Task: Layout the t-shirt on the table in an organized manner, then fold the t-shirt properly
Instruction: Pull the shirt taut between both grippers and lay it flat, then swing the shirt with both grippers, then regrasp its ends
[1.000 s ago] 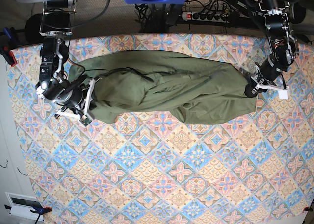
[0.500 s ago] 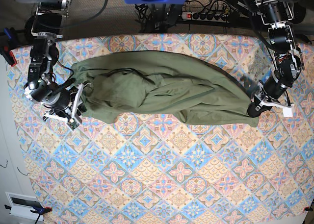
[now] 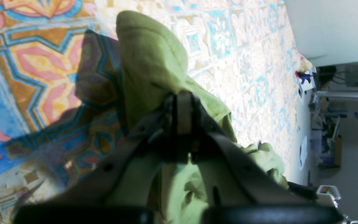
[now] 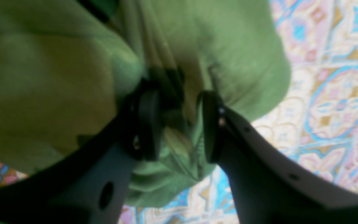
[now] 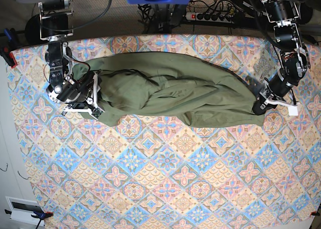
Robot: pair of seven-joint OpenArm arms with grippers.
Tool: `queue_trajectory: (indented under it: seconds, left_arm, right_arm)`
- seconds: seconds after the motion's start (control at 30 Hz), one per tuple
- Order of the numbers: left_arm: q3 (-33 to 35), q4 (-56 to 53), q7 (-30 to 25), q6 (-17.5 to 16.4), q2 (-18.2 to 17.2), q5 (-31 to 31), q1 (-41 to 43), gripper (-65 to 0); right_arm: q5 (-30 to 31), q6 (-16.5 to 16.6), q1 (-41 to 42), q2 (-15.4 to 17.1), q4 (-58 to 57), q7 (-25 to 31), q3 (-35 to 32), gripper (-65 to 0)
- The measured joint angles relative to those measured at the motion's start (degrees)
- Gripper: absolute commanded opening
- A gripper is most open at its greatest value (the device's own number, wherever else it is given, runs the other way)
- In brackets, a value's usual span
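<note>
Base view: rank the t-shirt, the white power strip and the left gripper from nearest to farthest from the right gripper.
1. t-shirt: its end lies right at the right gripper.
2. white power strip: beyond the table's side edge.
3. left gripper: at the shirt's opposite end.

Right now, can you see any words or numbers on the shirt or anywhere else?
None can be read.
t-shirt: plain green, no print showing.
table: only tile and flower patterns.
White box at the floor corner: any marking is too small to read.
</note>
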Motion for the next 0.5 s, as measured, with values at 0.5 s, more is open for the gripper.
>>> queue_trajectory:
  seconds: [0.5]
  left_arm:
    - [0.0,0.0,0.1,0.0,0.0,-0.1,-3.6,-65.0]
  right_arm:
    - [5.1,0.0,0.5,0.0,7.8,-0.5,12.8,-63.9]
